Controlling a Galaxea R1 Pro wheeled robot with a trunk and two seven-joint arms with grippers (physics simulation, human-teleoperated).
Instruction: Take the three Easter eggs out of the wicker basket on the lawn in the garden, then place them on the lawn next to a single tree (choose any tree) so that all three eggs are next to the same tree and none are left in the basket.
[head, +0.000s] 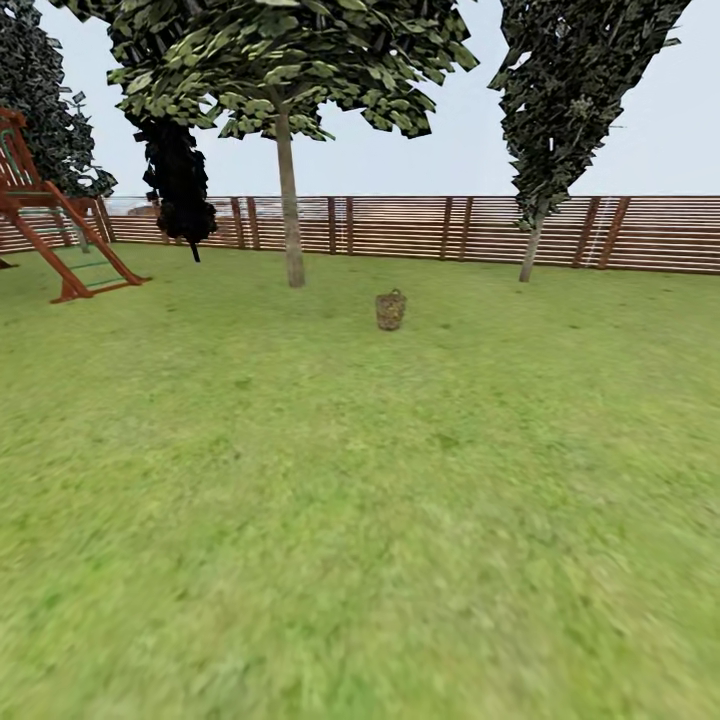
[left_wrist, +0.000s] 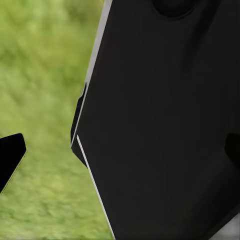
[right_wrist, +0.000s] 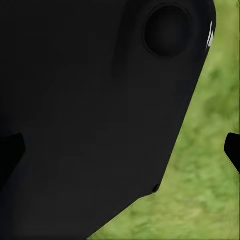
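The wicker basket (head: 390, 310) stands small and far off on the lawn (head: 360, 520), near the middle of the head view. The Easter eggs are hidden inside it or too small to make out at this distance. A tree (head: 289, 215) with a pale bare trunk rises just left of and behind the basket. Another pale-trunked tree (head: 533, 240) stands at the right by the fence. In each wrist view a black robot body part blocks much of the picture, with grass behind it. My left gripper (left_wrist: 120, 152) and right gripper (right_wrist: 120, 150) have fingertips wide apart at the frame edges, holding nothing.
A brown slat fence (head: 450, 230) closes the garden at the back. A wooden play frame (head: 55, 235) stands at the far left, with a near-black columnar tree (head: 180, 190) beside it. Grass stretches between me and the basket.
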